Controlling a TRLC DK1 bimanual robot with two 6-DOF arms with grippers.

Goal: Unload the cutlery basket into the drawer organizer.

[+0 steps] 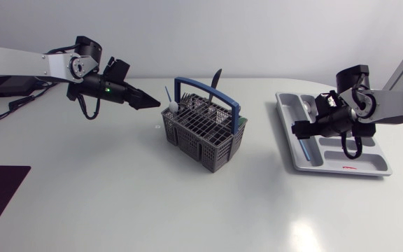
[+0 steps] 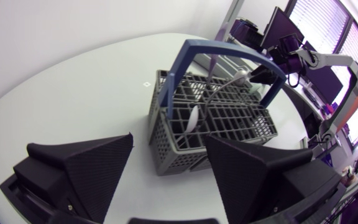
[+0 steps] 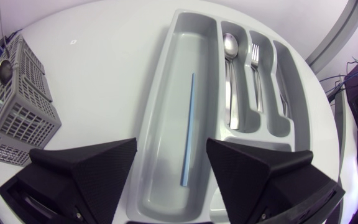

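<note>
the left gripper [image 2: 168, 140] hung released and empty, its fingers wide apart, with the cutlery basket [image 2: 213, 118] just ahead of it on the table [image 1: 117, 182]. a white spoon [image 2: 194, 118] leaned in the basket, and a dark handle [image 1: 216, 77] and a thin blue stick [image 1: 166, 93] stuck up; the rest of the load was hard to make out through the mesh. the right gripper [image 3: 171, 143] was likewise spread, holding nothing, above the long compartment of the drawer organizer [image 3: 166, 93], where a blue straw [image 3: 188, 127] lay. a metal spoon [image 3: 230, 74] and a fork [image 3: 255, 68] lay in narrower slots. the outermost slot was mostly hidden by its divider.
</note>
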